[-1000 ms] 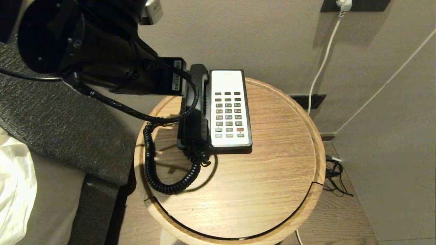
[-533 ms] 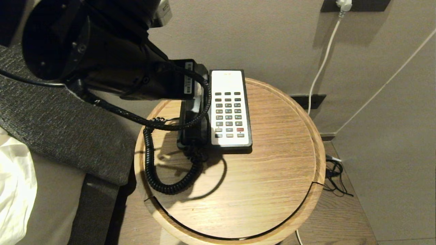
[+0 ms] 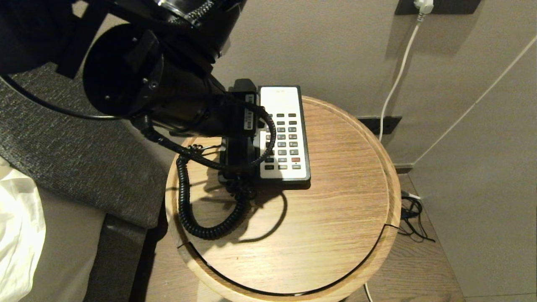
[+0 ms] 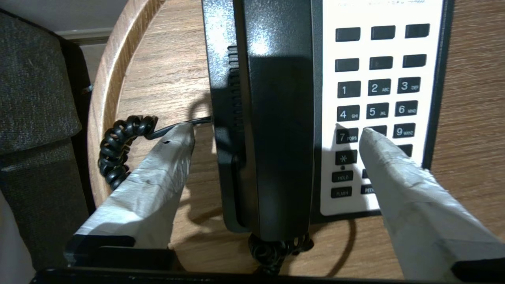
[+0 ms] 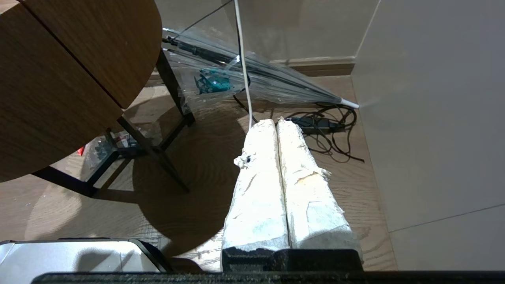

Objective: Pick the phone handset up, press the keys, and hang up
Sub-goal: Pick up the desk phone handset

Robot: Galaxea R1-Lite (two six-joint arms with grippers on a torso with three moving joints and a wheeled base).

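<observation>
— Where is the phone handset point(image 4: 276, 118) right now?

— Lying in its cradle on the left side of the phone base point(image 3: 282, 133), lengthwise beside the keypad point(image 4: 373, 110). The base stands toward the back of the round wooden surface point(image 3: 327, 218).

— And the left gripper point(image 4: 276, 136)?

— Over the phone, jaws spread wide. In the left wrist view one taped finger point(image 4: 158, 173) sits outside the base's left edge above the wood, the other point(image 4: 398, 173) above the keypad near the 8 key. The handset lies between them, and neither finger is touching it as far as I can tell.

— The cord?

— The black coiled cord point(image 3: 188, 209) leaves the near end of the handset, loops across the surface toward its left rim and runs back to the base's side.

— What about the right gripper point(image 5: 276, 124)?

— Parked low beside the table, pointing at the wooden floor point(image 5: 197, 189). Its taped jaws are pressed together with nothing between them. A clear folded umbrella point(image 5: 252, 79) and a tangle of black cable point(image 5: 331, 130) lie on the floor beyond it.

— Anything else nearby?

— A white cable point(image 3: 398, 71) hangs from a wall socket behind the surface, and a grey upholstered bed edge point(image 3: 75, 159) sits to the left.
</observation>
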